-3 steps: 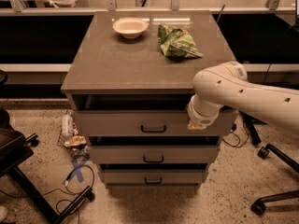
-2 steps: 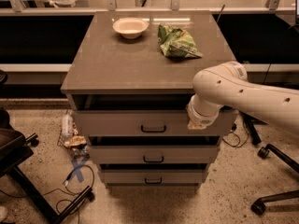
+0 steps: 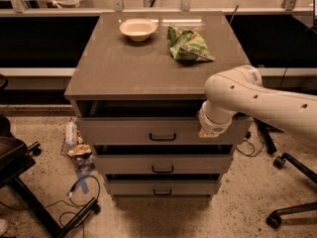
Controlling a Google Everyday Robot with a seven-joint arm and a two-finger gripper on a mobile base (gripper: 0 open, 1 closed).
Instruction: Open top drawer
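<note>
The top drawer (image 3: 124,131) is the uppermost of three grey-beige drawers in a cabinet. Its flat front carries a small dark bar handle (image 3: 162,137) at the middle. A dark gap shows between its front panel and the cabinet top. My white arm comes in from the right and bends down in front of the drawer's right end. My gripper (image 3: 211,129) is at that right end, right of the handle and apart from it, mostly hidden behind the wrist.
On the cabinet top (image 3: 124,68) stand a white bowl (image 3: 138,29) and a green chip bag (image 3: 186,44). The two lower drawers (image 3: 163,163) sit below. A bottle and litter (image 3: 74,140) and cables lie on the floor at left. Office chair bases stand at left (image 3: 29,182) and right (image 3: 292,192).
</note>
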